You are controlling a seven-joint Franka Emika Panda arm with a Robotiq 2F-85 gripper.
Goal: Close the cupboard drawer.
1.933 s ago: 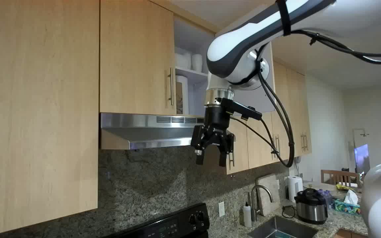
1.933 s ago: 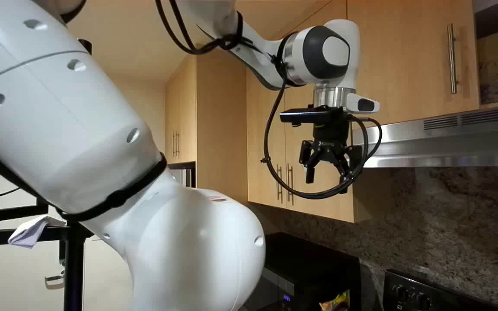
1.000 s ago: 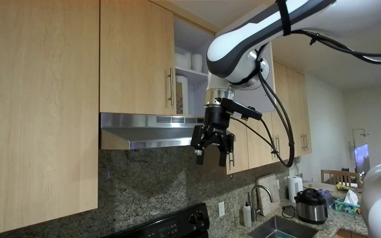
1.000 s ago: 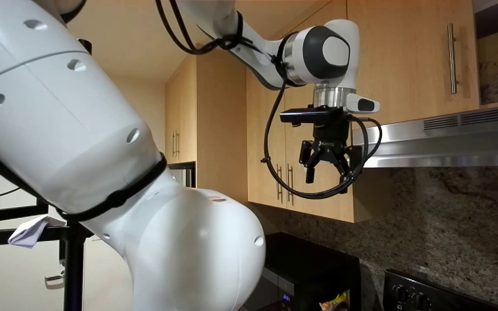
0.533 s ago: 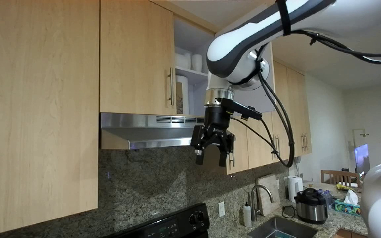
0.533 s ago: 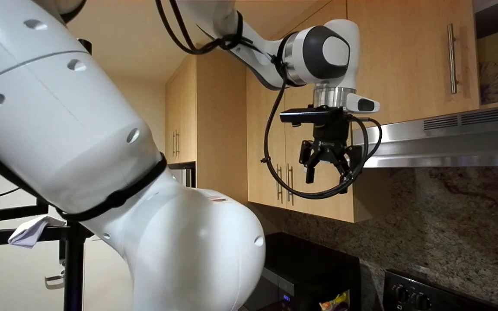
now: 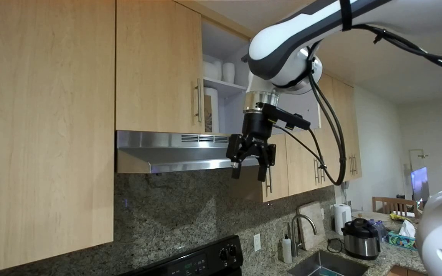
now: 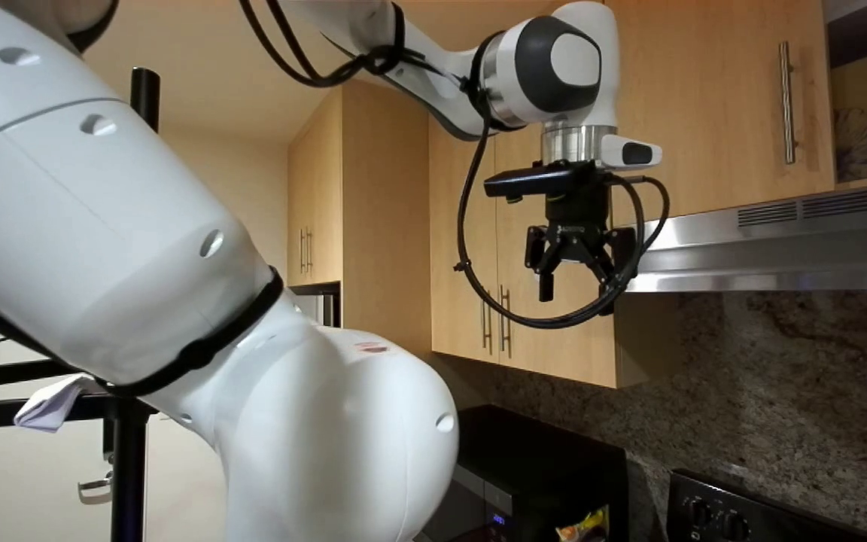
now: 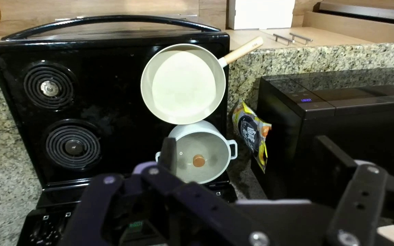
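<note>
Gripper (image 7: 249, 173) hung near range hood (image 7: 178, 153) (2 jaws wide apart, nothing held); low travel risked striking it or underrunning the open cupboard door (image 7: 299, 105).

Cupboard door (image 7: 296, 104), right of centre: smooth inner face
Range hood (image 7: 171, 152), centre left: shiny metal
My gripper (image 7: 249, 173): looks matt to me

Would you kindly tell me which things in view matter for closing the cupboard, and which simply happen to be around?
For the job:
the open cupboard door, its white inner face showing in an exterior view
the gripper, fingers apart and holding nothing

Just lying about:
cream pan
lidded pot
snack bag
electric cooker
tissue box
</note>
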